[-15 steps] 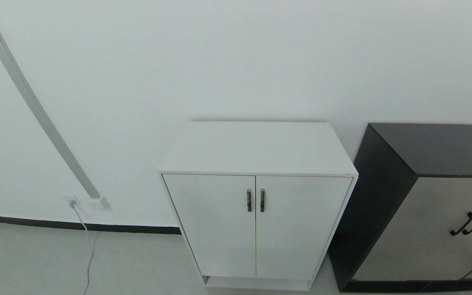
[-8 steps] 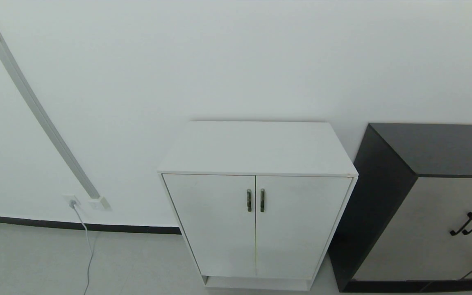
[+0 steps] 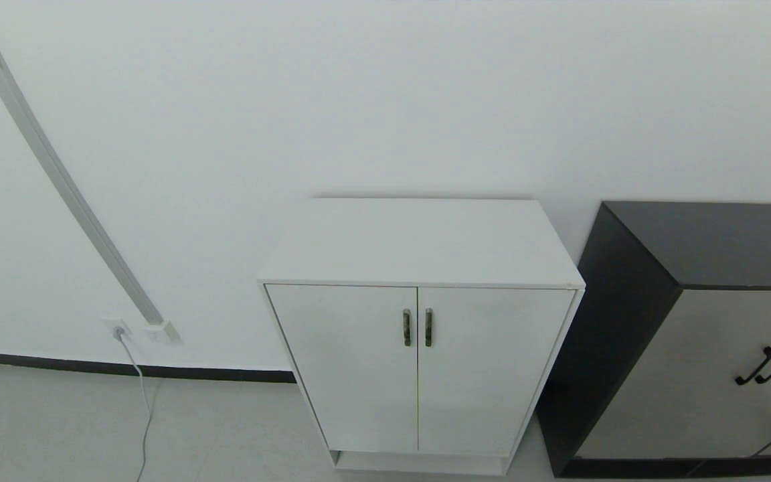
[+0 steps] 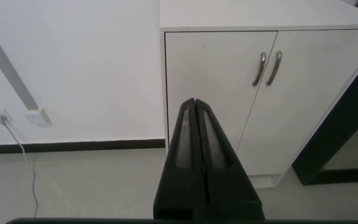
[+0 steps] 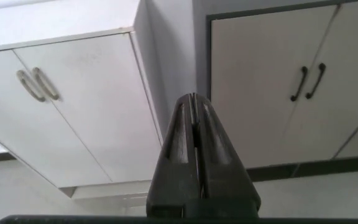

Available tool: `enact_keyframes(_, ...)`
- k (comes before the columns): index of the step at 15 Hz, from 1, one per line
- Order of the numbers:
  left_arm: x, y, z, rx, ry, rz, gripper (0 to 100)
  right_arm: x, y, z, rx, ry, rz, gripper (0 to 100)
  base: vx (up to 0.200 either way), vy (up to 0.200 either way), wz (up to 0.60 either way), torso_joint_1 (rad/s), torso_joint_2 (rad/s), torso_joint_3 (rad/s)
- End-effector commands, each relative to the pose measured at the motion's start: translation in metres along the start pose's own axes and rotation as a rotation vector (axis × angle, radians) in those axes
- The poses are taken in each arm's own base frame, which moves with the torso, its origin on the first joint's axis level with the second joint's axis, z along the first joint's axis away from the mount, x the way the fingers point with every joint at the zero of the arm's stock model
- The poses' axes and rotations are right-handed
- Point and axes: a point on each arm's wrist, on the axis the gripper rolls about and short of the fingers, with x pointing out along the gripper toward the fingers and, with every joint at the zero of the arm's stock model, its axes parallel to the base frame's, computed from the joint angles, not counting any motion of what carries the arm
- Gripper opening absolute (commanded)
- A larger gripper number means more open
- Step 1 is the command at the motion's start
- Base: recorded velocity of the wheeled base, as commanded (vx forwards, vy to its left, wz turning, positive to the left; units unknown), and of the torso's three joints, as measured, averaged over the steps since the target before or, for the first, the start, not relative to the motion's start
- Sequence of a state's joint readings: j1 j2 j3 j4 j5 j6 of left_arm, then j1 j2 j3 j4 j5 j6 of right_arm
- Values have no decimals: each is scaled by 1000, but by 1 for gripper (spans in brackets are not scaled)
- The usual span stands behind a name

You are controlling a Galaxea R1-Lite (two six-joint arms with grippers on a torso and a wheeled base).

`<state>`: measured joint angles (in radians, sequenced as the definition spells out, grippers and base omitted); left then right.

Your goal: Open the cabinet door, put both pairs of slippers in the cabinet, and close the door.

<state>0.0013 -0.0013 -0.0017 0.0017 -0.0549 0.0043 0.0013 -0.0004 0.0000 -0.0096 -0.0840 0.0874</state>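
Observation:
A white two-door cabinet (image 3: 419, 368) stands against the wall with both doors closed and two metal handles (image 3: 417, 327) side by side at the middle. My left gripper (image 4: 194, 106) is shut with nothing in it, held some way in front of the cabinet's left door (image 4: 213, 87). My right gripper (image 5: 193, 99) is shut and empty too, in front of the gap between the white cabinet (image 5: 73, 106) and the dark one.
A black cabinet (image 3: 693, 335) with grey doors and black handles (image 3: 765, 365) stands right beside the white one. A wall socket with a cable (image 3: 132, 365) and a slanted conduit (image 3: 57, 174) are on the left. Bare tiled floor (image 3: 91, 428) lies in front.

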Motion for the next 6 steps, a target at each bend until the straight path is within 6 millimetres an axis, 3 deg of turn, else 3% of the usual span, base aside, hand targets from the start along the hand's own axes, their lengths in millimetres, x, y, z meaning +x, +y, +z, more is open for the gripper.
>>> enact_keyframes(1,0,0,0,0,1,0,0,0,0,0,2,-1,-2,0,0,0,0,0,0,0)
enact_keyframes(6,0,0,0,0,1,0,0,0,0,0,-3,1,-2,0,0,0,0,0,0,0)
